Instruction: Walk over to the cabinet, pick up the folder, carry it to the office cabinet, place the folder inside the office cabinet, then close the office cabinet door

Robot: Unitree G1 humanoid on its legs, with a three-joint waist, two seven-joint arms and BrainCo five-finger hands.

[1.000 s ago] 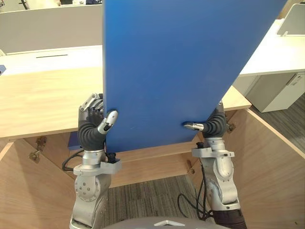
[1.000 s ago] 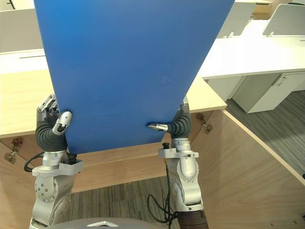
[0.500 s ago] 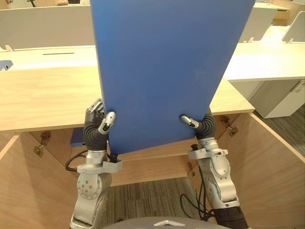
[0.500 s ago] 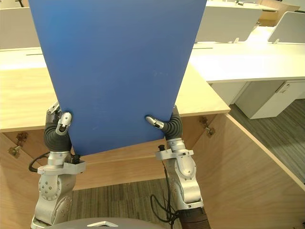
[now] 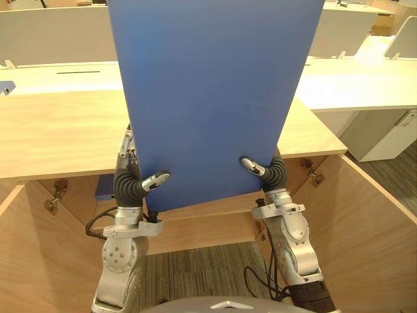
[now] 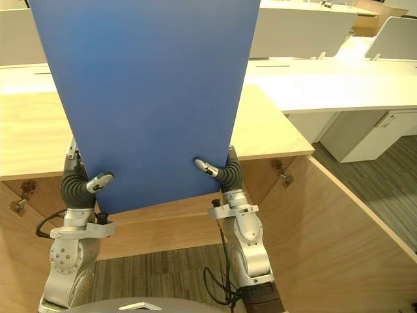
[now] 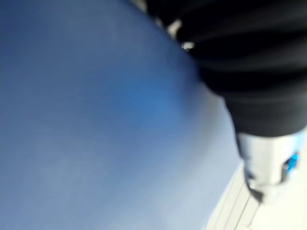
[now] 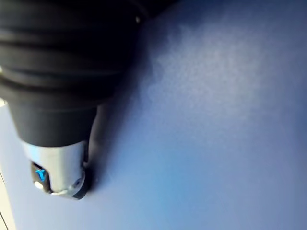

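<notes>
A large blue folder [image 5: 208,98] stands upright in front of me, held between both hands at its lower corners. My left hand [image 5: 130,186] grips the lower left edge: its thumb [image 5: 156,179] lies across the front face and its fingers rise straight behind the edge. At the lower right edge my right hand [image 5: 275,175] presses its thumb [image 5: 253,167] on the front, with its fingers hidden behind. The right wrist view shows that hand's thumb [image 7: 268,163] [image 8: 57,167] flat against the blue surface [image 8: 216,120].
Behind the folder is a light wooden cabinet top [image 5: 58,130]. Its doors stand open at my left [image 5: 39,261] and right [image 5: 371,222], around a shelf [image 5: 208,222]. Something blue [image 5: 104,189] lies inside at the left. White desks [image 5: 365,85] stand at the back right.
The folder has swung from a rightward lean to nearly upright and shifted left. My left fingers have straightened behind it and the thumb now lies across its front. The camera has also shifted.
</notes>
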